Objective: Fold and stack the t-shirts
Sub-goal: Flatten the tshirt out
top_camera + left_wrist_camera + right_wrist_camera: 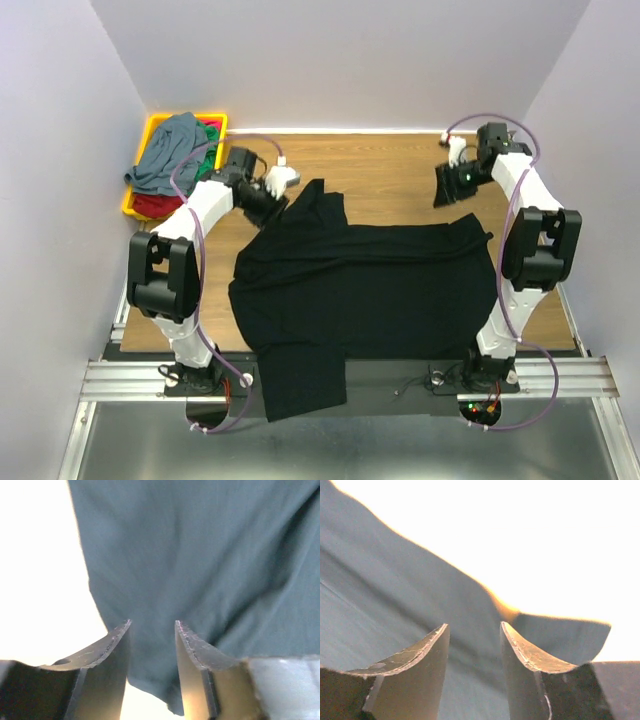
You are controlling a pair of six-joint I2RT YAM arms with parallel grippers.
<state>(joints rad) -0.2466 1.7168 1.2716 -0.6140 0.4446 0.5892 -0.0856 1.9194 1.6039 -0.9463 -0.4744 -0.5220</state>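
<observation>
Black t-shirt (370, 280) lies spread across the wooden table (400, 165), with its near-left part draping over the front edge between the arm bases. Your left gripper (152, 625) sits over the far-left sleeve, jaws apart with nothing between them. Your right gripper (474, 626) hangs by the far-right corner, likewise parted and empty. Watch the overhang: drawing the far edge toward you could let that weight slide the shirt off. The cloth looks doubled and creased near the left sleeve, so a pinch there may catch only one layer. Uneven lifts would skew the fold. The other t-shirts (170, 150) sit heaped in the yellow tray (150, 125).
</observation>
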